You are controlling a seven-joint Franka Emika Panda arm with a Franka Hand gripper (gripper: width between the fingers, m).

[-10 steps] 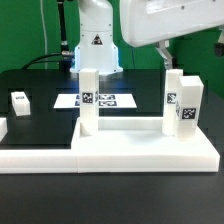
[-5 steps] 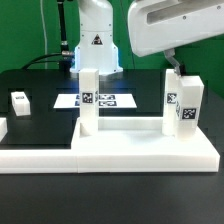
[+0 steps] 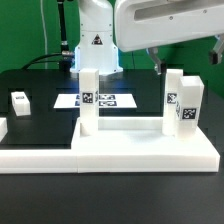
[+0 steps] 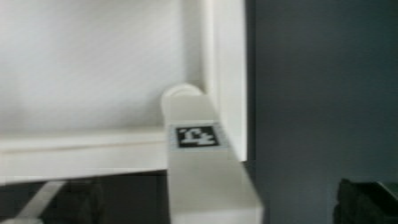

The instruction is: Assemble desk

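The gripper (image 3: 186, 58) hangs with its jaws spread most of the way, holding nothing and touching nothing. At 6 o'clock from it in the exterior view, and apart from it, stands 1 upright tagged leg (image 3: 183, 100) at a back corner of the tabletop (image 3: 150, 150). The wrist view shows this leg (image 4: 199, 150) rising against the tabletop's rim (image 4: 107, 150). A 2nd leg (image 3: 90, 95) stands at 9 o'clock from the 1st, on the same slab. The marker board (image 3: 108, 100) lies behind them on the black table (image 3: 40, 120). A small white block (image 3: 20, 101) sits at 9 o'clock. A low white rail (image 3: 35, 155) lies against the tabletop's 9 o'clock edge.
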